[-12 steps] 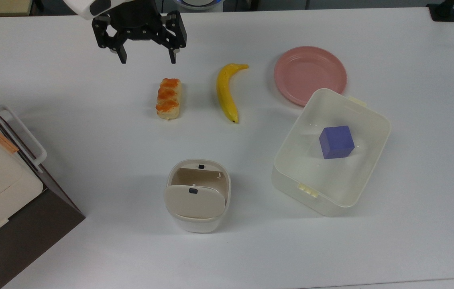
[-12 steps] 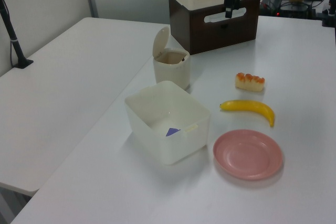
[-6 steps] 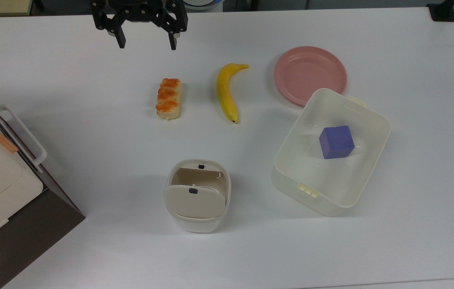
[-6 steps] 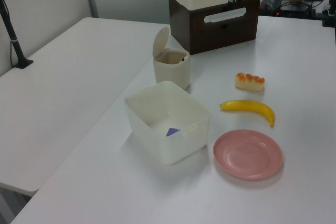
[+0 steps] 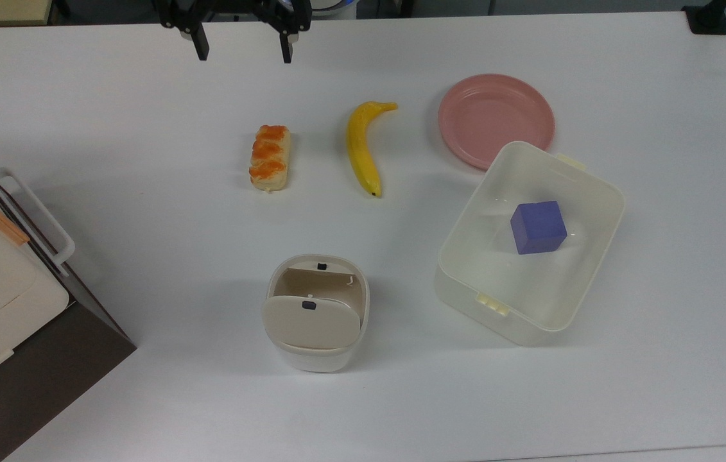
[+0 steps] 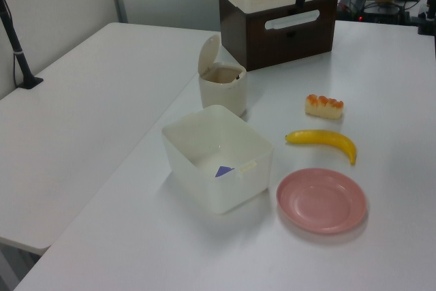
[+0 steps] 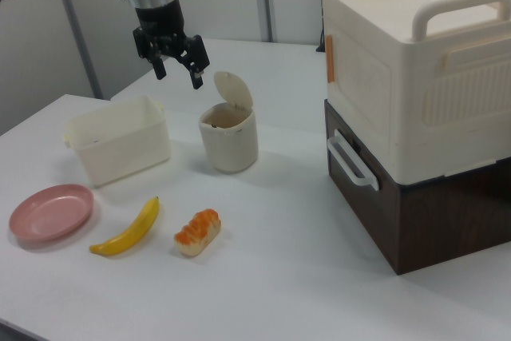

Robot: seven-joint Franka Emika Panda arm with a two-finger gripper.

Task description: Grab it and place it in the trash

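Gripper: I see the gripper (image 5: 244, 50) at the top view's upper edge, its two black fingers spread wide apart with nothing between them; in the right view (image 7: 176, 69) it hangs in the air above the table (image 5: 112, 212).
Trash: the cream-beige bin (image 5: 316, 314) stands near the table's middle in the top view, lid (image 5: 311, 321) swung up and tilted, dark mark on it; the mouth is uncovered.
Trash contents: I cannot make out the white wad in any view; the part of the bin's inside that I see in the top view is plain beige, and I cannot tell what lies lower down.
Translucent box: the larger white box (image 5: 529, 244) sits at the top view's right of the bin, well apart from it, no lid on it.
Box contents: one blue cube (image 5: 538, 227), resting on the floor of the box.
Pink plate (image 5: 496, 119): bare, its edge just beside the box's far corner.
Loose on table: orange-topped bread (image 5: 269, 157) and a banana (image 5: 363, 146), side by side, apart.
Storage unit: cream case (image 7: 411, 61) on a dark brown base (image 7: 415, 205), shut, contents hidden.
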